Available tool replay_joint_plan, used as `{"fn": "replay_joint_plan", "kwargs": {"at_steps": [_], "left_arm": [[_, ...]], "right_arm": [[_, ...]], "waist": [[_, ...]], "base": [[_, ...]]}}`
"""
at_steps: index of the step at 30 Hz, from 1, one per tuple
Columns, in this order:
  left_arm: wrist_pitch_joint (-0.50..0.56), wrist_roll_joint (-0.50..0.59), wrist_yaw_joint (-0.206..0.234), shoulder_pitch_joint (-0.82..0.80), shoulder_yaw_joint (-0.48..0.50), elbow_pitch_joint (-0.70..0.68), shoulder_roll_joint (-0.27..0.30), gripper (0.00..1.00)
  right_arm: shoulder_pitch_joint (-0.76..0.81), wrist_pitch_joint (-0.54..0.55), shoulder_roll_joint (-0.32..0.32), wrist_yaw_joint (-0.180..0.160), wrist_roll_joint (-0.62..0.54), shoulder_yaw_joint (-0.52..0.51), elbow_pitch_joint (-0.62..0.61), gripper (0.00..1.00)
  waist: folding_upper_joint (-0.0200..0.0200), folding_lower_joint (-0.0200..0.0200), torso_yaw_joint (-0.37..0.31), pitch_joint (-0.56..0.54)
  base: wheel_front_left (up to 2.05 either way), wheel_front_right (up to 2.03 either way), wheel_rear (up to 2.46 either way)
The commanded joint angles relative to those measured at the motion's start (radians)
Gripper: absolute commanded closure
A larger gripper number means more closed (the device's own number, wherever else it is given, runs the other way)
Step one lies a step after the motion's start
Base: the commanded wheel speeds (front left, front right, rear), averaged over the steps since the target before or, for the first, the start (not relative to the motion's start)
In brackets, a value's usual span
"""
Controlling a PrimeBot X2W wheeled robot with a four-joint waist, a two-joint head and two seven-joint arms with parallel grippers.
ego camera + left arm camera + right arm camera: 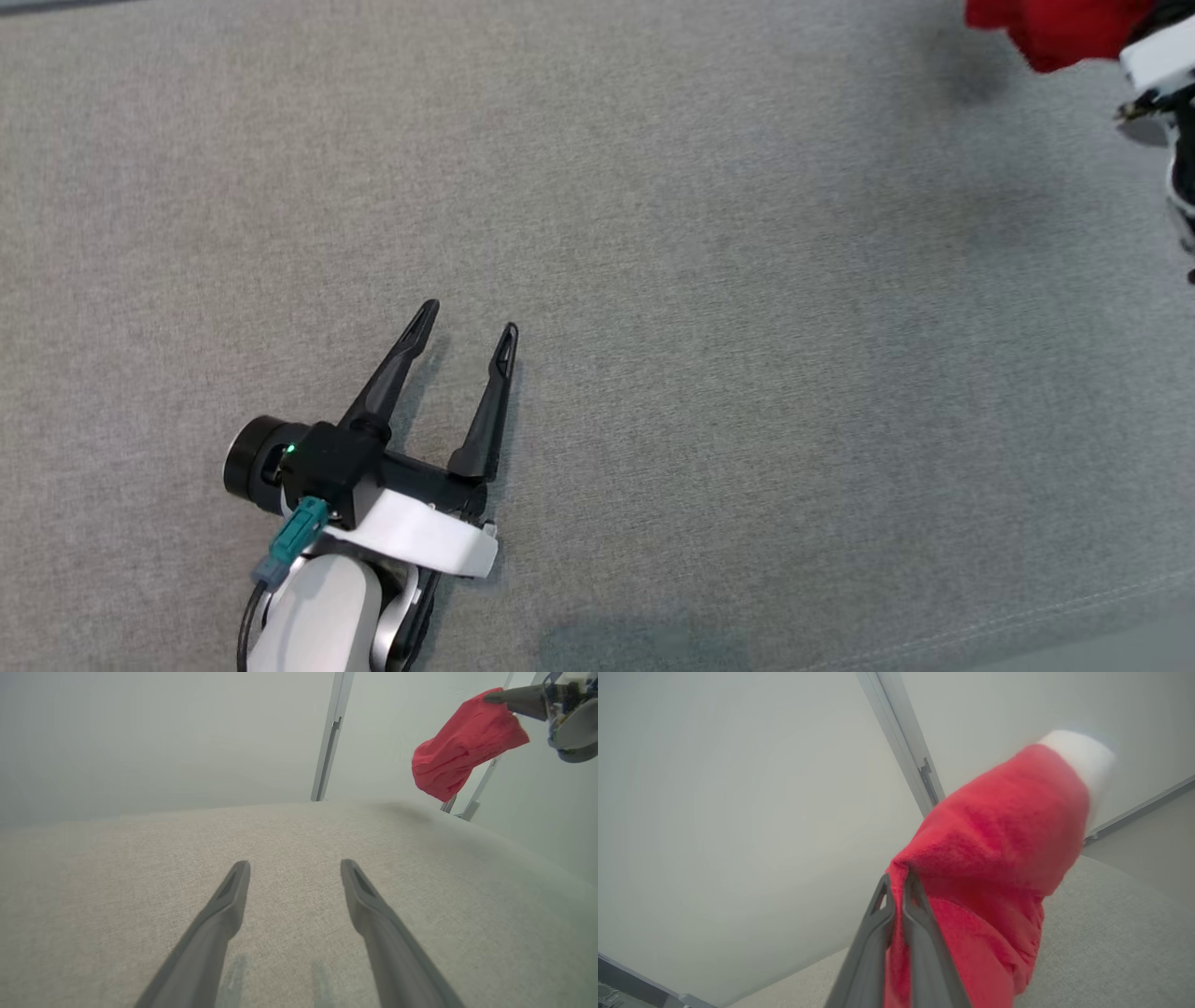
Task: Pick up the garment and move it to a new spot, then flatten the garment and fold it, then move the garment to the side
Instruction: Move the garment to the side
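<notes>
While right gripper (pixel 896 882), clamped on the red garment (pixel 994 835), holds it aloft at one o'clock, left gripper (pixel 469 320) sits spread, empty, at seven: folding apparently done; side-move under way, only setting down remains.

- garment (pixel 999 830): red cloth, fleecy nap, matt; white end too blurred to judge.
- work surface (pixel 747 373): grey woven cloth, fine rough weave, matt.
- left gripper (pixel 471 319): dark plastic, smooth, matt.
- left forearm shell (pixel 327 597): white plastic, slight gloss.
- upright post (pixel 329 737): pale metal, smooth, satin.
</notes>
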Motion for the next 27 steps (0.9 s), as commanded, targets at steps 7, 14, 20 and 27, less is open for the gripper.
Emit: {"fn": "replay_joint_plan", "kwargs": {"at_steps": [7, 14, 20, 27], "left_arm": [[0.0, 0.017, -0.016, -0.082, -0.001, -0.044, 0.02, 0.0], [0.009, 0.024, -0.023, -0.118, -0.025, -0.058, 0.036, 0.0], [0.028, 0.028, -0.02, -0.124, -0.023, -0.081, 0.057, 0.0], [0.052, 0.028, -0.022, -0.131, -0.028, -0.111, 0.079, 0.0]], "right_arm": [[-0.134, -0.034, -0.043, 0.004, -0.022, -0.04, 0.097, 1.0], [-0.211, -0.04, -0.106, 0.004, -0.104, -0.144, 0.127, 1.0], [-0.175, -0.04, -0.127, 0.004, -0.237, -0.28, 0.115, 1.0], [-0.059, -0.04, -0.126, 0.004, -0.343, -0.427, 0.172, 1.0]], "waist": [[0.0, 0.0, 0.086, 0.136], [0.0, 0.0, 0.109, 0.194], [0.0, 0.0, 0.086, 0.231], [0.0, 0.0, 0.045, 0.253]], "base": [[0.0, 0.0, 0.0], [0.0, 0.0, 0.0], [0.0, 0.0, 0.0], [0.0, 0.0, 0.0]]}}
